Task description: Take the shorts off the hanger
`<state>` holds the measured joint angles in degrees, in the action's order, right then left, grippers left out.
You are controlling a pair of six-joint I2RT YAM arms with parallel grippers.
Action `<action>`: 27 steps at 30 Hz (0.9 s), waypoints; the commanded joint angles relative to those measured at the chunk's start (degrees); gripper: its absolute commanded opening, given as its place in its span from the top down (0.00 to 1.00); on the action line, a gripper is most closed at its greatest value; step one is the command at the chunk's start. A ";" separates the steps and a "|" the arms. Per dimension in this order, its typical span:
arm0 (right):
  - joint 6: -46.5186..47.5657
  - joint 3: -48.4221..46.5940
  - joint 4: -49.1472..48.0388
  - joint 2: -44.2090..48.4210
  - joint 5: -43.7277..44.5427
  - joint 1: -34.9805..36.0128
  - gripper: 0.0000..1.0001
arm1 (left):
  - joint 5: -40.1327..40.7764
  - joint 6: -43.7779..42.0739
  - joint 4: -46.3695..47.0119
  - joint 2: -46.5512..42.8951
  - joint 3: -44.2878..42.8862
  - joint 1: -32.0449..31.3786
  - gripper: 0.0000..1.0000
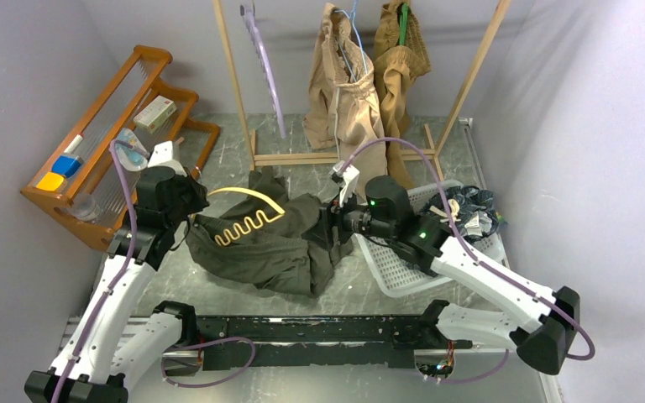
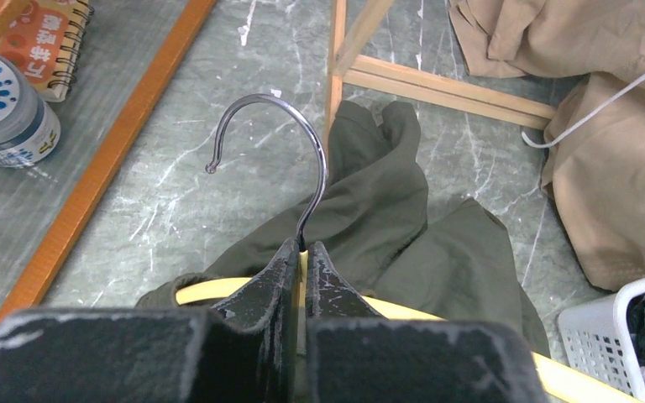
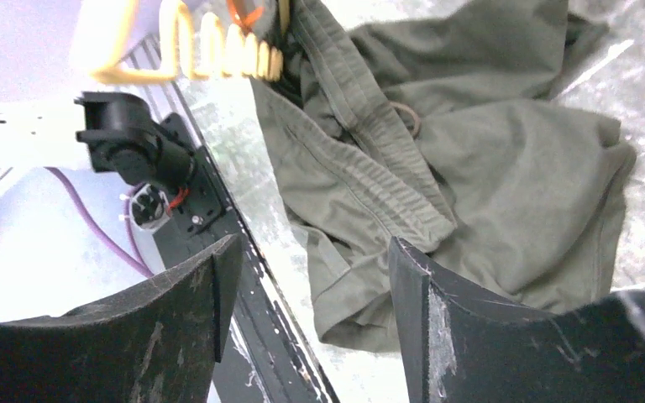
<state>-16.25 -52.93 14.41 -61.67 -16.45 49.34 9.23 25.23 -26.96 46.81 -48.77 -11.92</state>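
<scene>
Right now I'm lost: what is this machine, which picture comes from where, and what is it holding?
These are two robot arms bolted at the near edge of the table. The wide picture looks down from above and behind them; the other two come from a camera on each wrist. The left claw is shut on the yellow hanger, at the base of its metal hook. The right claw is open and empty above the olive shorts, which lie on the table; whether they are clipped to the hanger I cannot tell. Beige shorts and tan shorts hang on the wooden rack; navy printed shorts lie in the white basket.
</scene>
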 commanded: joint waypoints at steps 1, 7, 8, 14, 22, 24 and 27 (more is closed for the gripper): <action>-0.25 -2.96 1.06 3.25 -0.03 -0.04 0.32 | -3.24 -2.54 3.35 -0.16 1.16 0.52 0.93; -3.65 -10.37 3.86 1.52 -3.26 -0.04 0.22 | -2.76 -6.38 5.09 1.28 1.85 -4.18 0.93; -4.39 -12.66 6.20 0.42 -2.14 -0.01 0.22 | -0.82 -6.57 4.96 1.75 1.69 -5.93 0.93; -2.44 -16.12 8.16 -5.02 -9.71 0.01 0.21 | 5.57 -4.76 3.74 3.41 0.30 -9.51 0.93; -1.63 -16.14 11.67 -12.89 -4.61 1.53 0.29 | 4.85 -4.76 3.97 1.83 0.03 -9.60 0.93; -0.60 -16.36 13.13 -14.07 -2.23 1.50 0.31 | 4.80 -4.94 3.98 1.55 -0.17 -9.60 0.93; 1.50 -16.77 13.23 -15.89 -7.59 1.66 0.41 | 5.04 -4.99 3.27 1.55 -0.77 -9.61 0.93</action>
<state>-17.58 -68.71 25.71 -76.53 -22.39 50.57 12.88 20.84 -24.84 49.43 -47.29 -21.28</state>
